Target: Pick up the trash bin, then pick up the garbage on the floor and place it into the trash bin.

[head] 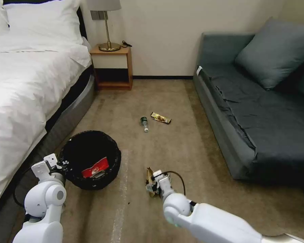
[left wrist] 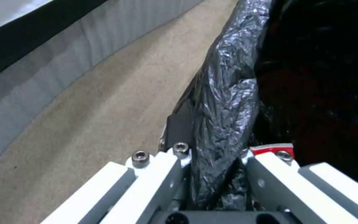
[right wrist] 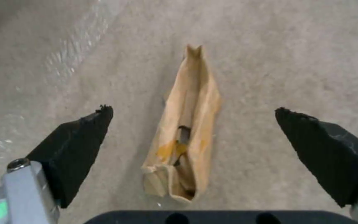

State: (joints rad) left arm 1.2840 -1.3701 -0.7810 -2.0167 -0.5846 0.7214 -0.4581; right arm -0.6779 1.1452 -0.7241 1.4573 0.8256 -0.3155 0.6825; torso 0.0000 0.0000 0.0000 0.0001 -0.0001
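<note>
We can read no text, number or sign here. The red-and-white carton (head: 95, 167) lying inside the trash bin (head: 90, 158) carries white markings on its red face, but we cannot make out a single letter. The gold-brown snack wrapper (head: 160, 117) on the floor (head: 179, 145) shows dark print along its length, also too small for us to read. The green bottle (head: 144, 123) beside it has a band that may be a label; we can tell no words on it. The tan paper strip (right wrist: 186, 130) bears only stains and creases, no lettering.
</note>
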